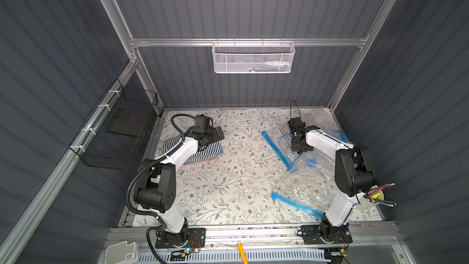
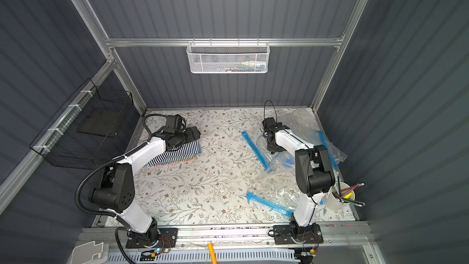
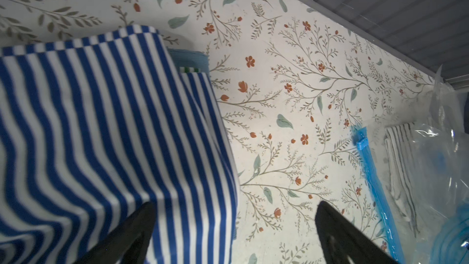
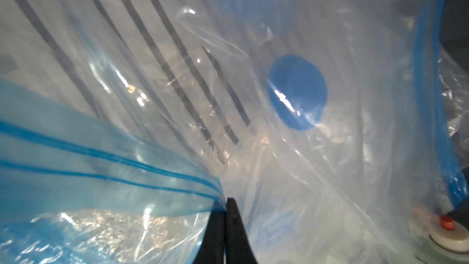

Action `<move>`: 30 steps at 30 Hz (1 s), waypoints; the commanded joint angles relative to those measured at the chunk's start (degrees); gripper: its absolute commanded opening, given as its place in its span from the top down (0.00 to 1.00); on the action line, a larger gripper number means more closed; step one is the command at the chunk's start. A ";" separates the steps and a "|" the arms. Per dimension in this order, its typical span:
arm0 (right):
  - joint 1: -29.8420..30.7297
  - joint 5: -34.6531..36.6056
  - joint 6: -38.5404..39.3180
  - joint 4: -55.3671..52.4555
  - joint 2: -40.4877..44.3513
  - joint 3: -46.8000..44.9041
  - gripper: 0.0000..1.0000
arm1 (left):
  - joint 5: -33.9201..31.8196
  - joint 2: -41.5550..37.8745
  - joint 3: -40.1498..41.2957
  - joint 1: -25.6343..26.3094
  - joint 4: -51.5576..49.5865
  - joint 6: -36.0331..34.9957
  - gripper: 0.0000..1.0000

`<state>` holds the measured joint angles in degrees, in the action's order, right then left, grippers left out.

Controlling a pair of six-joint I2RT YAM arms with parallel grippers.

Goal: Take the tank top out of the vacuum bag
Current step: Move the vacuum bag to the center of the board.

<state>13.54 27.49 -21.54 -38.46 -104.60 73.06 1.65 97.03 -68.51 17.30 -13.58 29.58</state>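
Observation:
The clear vacuum bag with a blue zip strip lies at the right of the table. The tank top, white with thin dark stripes, is inside it and shows through the plastic. My right gripper is shut on the bag's blue zip edge and holds that edge up; it shows in both top views. My left gripper is open and holds nothing. In both top views it hangs over the edge of a pile of folded striped clothes.
The bag's round blue valve sits past the tank top. A second vacuum bag lies near the front right. A cup of pencils stands by the right arm's base. A black wire basket hangs on the left wall.

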 commanded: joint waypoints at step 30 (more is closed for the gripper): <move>7.00 -14.92 3.55 -1.73 10.96 9.19 0.10 | 3.04 5.54 -5.35 4.15 0.71 -0.16 0.00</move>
<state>19.68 14.33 -18.79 -40.27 -92.38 80.44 6.11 105.51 -73.23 21.34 -11.33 30.20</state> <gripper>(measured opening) 0.902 0.997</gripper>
